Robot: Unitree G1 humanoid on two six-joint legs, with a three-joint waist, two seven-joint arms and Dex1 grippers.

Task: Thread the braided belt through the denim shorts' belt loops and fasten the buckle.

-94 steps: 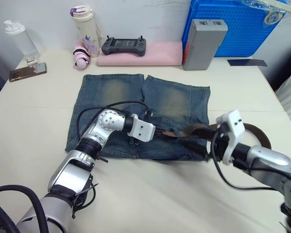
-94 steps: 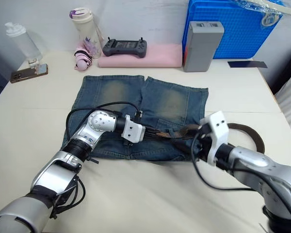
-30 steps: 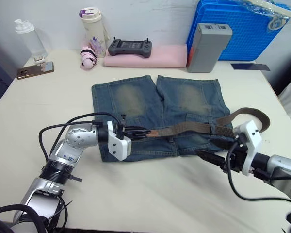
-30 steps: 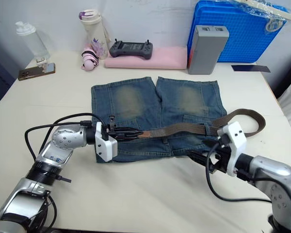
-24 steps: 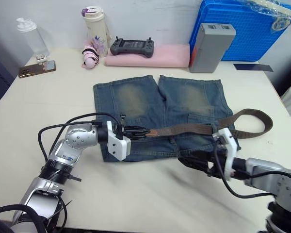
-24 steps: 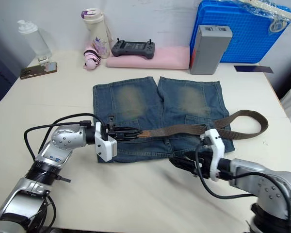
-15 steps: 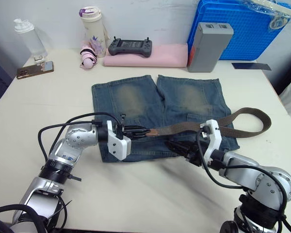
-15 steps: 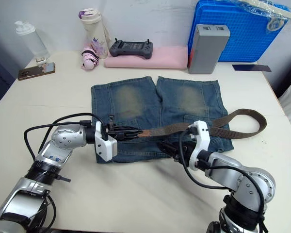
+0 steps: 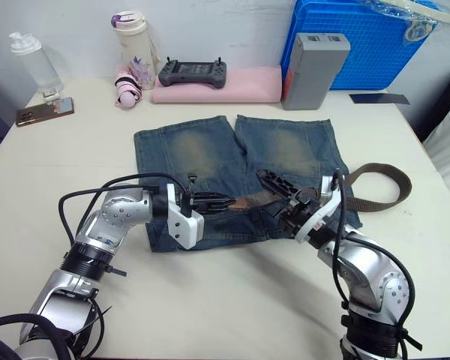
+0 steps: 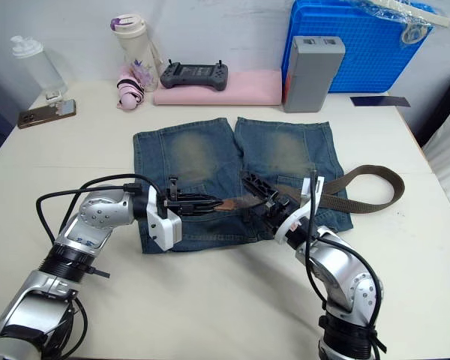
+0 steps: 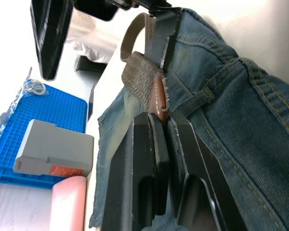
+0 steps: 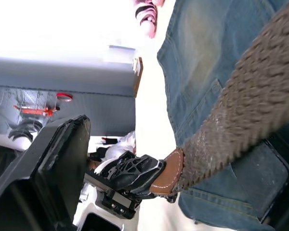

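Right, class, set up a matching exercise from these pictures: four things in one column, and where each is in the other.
Things:
1. left pincer
2. grey box
3. phone
4. game controller

Places:
A. on the pink pad
B. against the blue crate
C. shut on the belt's leather tip
D. near the clear bottle

Pairs: 1-C, 2-B, 3-D, 4-A

The blue denim shorts [image 9: 232,161] are coarse matt cotton with faded tan patches and raised stitching. The dark-brown braided belt [image 12: 241,125] looks roughly woven, ending in a smooth brown leather tip [image 11: 158,94]. The black gripper fingers [image 11: 149,163] look like smooth, faintly glossy plastic.
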